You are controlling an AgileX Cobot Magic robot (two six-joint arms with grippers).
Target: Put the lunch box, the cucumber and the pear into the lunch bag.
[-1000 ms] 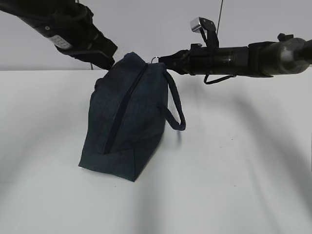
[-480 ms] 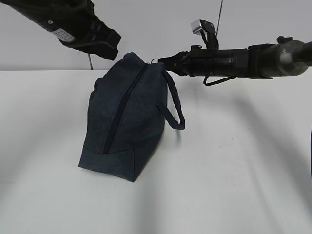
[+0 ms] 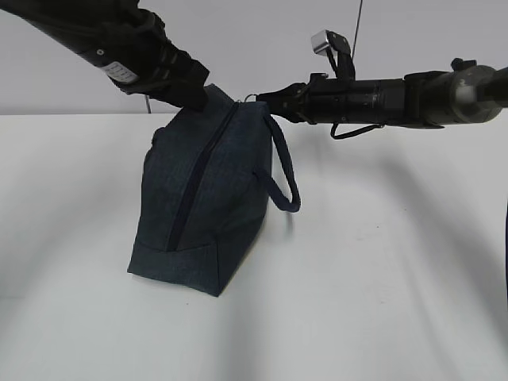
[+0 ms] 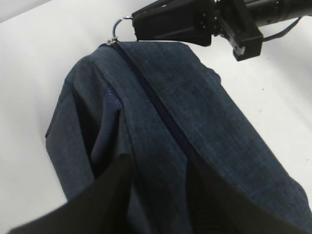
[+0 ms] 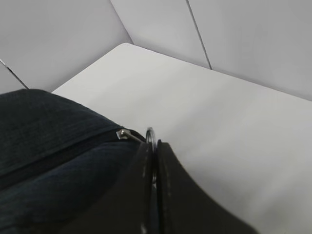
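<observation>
Navy lunch bag: ring pull pinched in right end effector.

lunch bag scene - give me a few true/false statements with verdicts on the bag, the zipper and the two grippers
1. The lunch bag is zipped shut. True.
2. The right gripper is shut on the ring pull. True: its jaws pinch the metal ring at the zipper's end.
3. The left gripper is shut on a bag handle. False: its fingers straddle the bag's top ridge with a gap between them.
4. The pear is lying on the table beside the bag. False: no pear shows in any view.
5. One looped handle hangs on the bag's right side in the exterior view. True.
</observation>
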